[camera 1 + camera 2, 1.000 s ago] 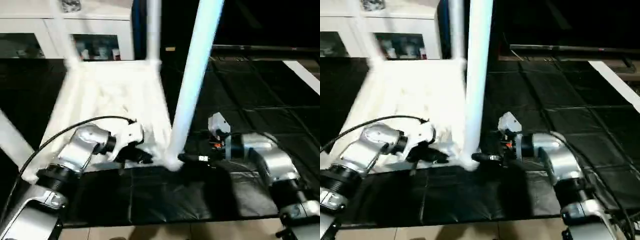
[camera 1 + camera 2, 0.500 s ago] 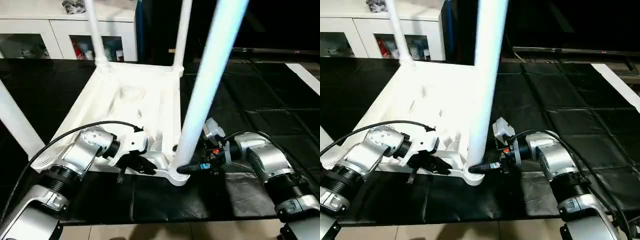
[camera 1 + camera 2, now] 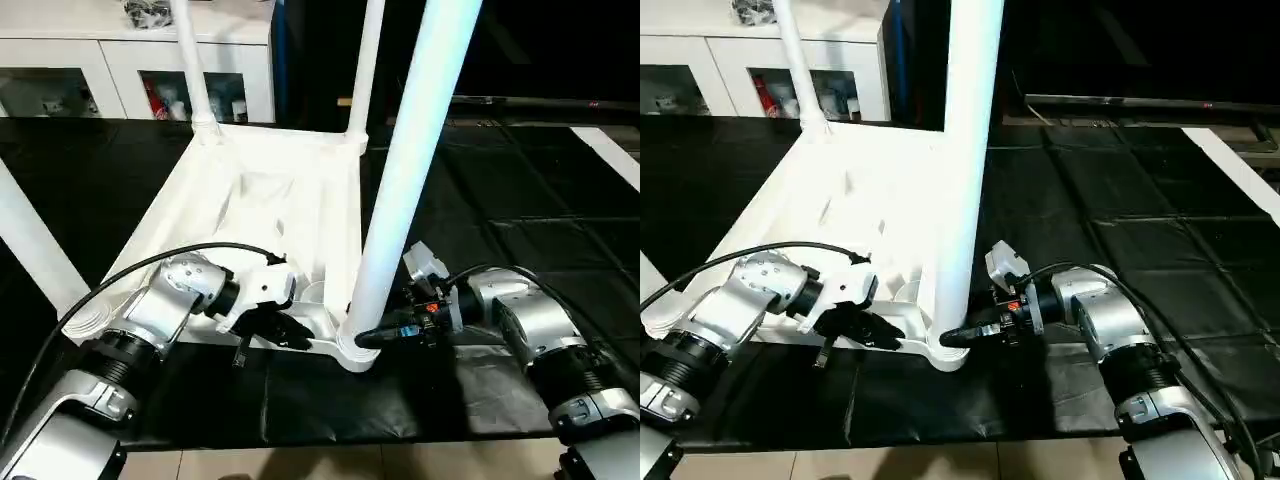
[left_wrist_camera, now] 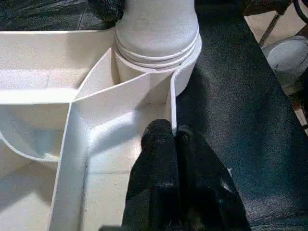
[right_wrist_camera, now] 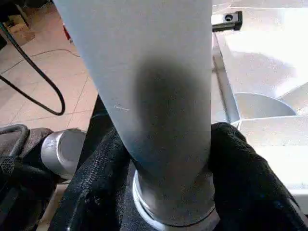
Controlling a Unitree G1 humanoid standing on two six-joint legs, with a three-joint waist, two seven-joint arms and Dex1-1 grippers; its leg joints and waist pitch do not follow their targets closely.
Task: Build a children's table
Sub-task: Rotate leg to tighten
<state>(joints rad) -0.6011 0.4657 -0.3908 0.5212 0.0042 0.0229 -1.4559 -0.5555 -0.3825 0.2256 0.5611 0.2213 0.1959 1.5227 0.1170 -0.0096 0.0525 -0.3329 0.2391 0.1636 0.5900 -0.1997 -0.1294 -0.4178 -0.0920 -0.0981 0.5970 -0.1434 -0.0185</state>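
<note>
inverted white ribbed plastic tabletop (image 3: 270, 215) on black mat; right end effector (image 3: 952, 338) clasps smooth tapered tubular leg (image 3: 405, 170) at its corner socket; left end effector (image 4: 174, 137) pinched closed on rim rib.

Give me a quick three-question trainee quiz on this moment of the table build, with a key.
1. True or false: the table top lies with its ribbed underside up.
2. Which part do the right gripper fingers flank? A) the near right leg just above its socket B) a far leg C) the cabinet
3. Fill in: the left gripper has its fingers pinched on the top's thin ____ beside the corner socket.

Key: 1 true. 2 A. 3 rim.
</note>
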